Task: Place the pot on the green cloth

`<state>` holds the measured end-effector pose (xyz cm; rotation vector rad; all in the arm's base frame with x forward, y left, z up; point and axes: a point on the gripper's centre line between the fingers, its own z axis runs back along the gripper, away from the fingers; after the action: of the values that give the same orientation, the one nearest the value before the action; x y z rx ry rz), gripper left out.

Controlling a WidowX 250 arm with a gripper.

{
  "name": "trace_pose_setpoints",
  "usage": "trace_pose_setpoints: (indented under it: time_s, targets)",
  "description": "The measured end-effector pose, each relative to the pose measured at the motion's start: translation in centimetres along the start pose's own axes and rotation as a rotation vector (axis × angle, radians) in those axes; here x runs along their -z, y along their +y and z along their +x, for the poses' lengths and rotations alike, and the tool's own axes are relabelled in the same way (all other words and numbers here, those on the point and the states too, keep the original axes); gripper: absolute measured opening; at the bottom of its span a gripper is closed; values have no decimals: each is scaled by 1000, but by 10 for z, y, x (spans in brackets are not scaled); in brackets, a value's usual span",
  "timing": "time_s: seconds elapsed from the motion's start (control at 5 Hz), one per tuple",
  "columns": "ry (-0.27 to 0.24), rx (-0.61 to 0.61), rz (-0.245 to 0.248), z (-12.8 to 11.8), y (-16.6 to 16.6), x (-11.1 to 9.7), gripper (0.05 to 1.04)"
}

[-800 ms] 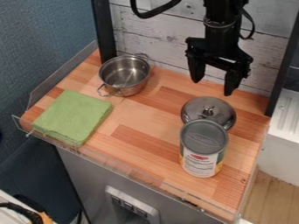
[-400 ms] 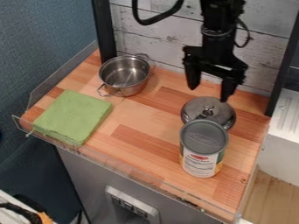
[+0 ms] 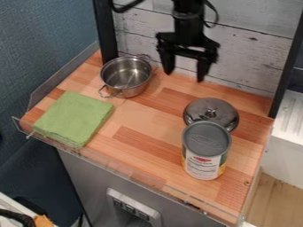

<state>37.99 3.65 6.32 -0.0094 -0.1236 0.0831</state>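
Pot (image 3: 126,77), round silver metal, sits ungrasped near and lower than the black two-finger claw (image 3: 184,74), which hangs spread and empty, flat green fabric cloth (image 3: 74,117) farther from claw past pot, so grasp, carry and set-down all left

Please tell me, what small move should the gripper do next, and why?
Probably the gripper should shift toward the pot before lowering: its fingers are open and hold nothing, it hangs between the pot and the lid, and the pot sits beside the green cloth, not on it.
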Motion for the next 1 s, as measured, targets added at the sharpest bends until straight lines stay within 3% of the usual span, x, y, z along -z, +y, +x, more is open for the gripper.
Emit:
trace_pose_setpoints:
  time_s: [0.4, 0.8, 1.0]
  targets:
    - [13, -89, 73, -1, 44, 11, 1000]
    - [131, -173, 71, -10, 68, 60, 966]
    - [165, -165, 74, -10, 69, 66, 694]
